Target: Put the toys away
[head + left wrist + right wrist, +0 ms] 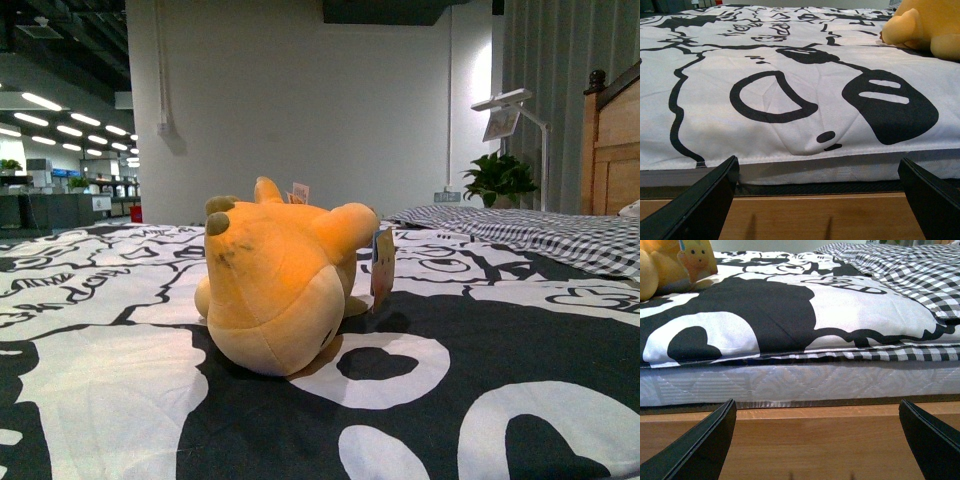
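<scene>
An orange-yellow plush toy [285, 285] lies on its side on the black-and-white patterned bed cover [480, 330], with a paper tag [382, 262] hanging from it. In the left wrist view part of the toy [922, 27] shows at the upper right, on the bed. The right wrist view catches its edge and the tag [697, 257]. My left gripper [822, 200] is open, low in front of the wooden bed frame [815, 215], holding nothing. My right gripper [817, 440] is open too, facing the wooden frame [815, 440] below the mattress. Neither arm shows in the front view.
A black-and-white checked blanket [560, 235] covers the bed's right side. A wooden headboard [612, 150] stands at far right, with a potted plant [500, 180] and a white lamp [510, 105] behind the bed. The mattress edge [790, 385] sits behind the frame's top edge.
</scene>
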`<control>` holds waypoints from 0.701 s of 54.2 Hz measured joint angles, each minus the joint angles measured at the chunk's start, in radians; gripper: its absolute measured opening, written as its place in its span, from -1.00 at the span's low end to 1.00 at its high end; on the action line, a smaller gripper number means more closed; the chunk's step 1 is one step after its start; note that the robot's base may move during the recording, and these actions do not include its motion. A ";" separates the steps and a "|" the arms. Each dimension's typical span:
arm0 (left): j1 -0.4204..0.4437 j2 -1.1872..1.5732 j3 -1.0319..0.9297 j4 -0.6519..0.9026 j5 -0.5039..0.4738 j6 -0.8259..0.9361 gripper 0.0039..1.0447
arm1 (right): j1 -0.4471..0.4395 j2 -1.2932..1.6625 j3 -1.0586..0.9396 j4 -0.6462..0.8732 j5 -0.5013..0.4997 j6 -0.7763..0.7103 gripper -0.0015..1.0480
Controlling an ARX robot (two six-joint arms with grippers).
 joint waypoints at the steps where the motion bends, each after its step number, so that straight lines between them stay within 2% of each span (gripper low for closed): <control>1: 0.000 0.000 0.000 0.000 0.000 0.000 0.88 | 0.000 0.000 0.000 0.000 0.000 0.000 0.87; 38: 0.000 0.000 0.000 0.000 -0.003 0.000 0.88 | 0.000 -0.002 0.000 0.000 -0.004 0.000 0.87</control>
